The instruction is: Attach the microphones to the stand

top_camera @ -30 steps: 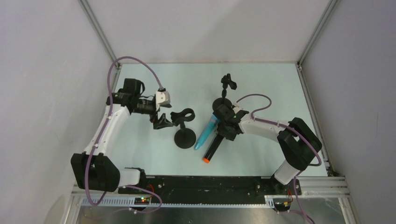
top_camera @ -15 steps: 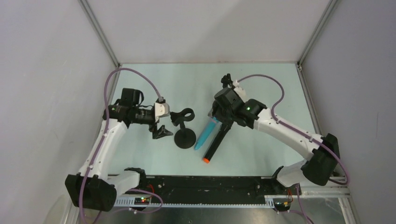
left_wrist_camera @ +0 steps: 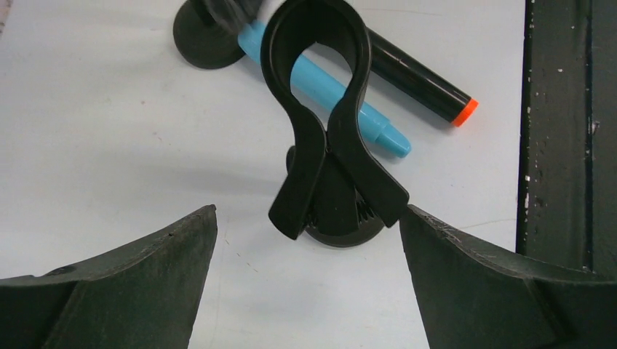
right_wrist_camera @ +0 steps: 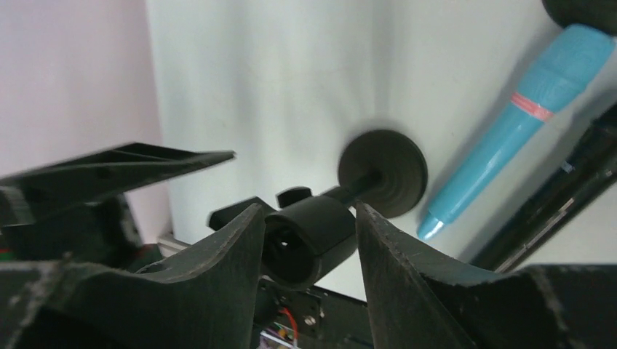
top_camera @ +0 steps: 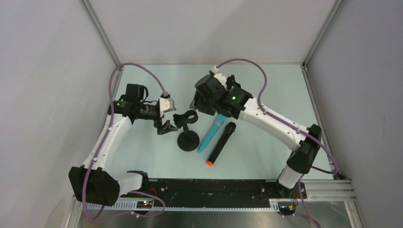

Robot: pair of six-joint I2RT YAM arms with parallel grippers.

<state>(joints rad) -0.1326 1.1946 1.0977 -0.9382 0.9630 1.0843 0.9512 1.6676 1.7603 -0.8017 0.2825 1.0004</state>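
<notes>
Right arm (top_camera: 271,121) swung to 10 o'clock; right tool (right_wrist_camera: 307,207) half-spread, empty, facing stand (top_camera: 188,141) clip. Left tool (left_wrist_camera: 307,211) fully released. Blue microphone (top_camera: 212,134), orange-capped black microphone (top_camera: 221,144) flat on table (top_camera: 157,85), 3 o'clock of stand. Second stand (left_wrist_camera: 196,36) blurred, mostly hidden.

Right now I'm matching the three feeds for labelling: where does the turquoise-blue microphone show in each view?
Top external: turquoise-blue microphone lies centre, slanted, just right of the clip stand.
Left wrist: upper middle, passing behind the clip stand's ring.
Right wrist: upper right, slanting down to the left.
Shared landmark: the clip stand, beside it in all three views.
</notes>
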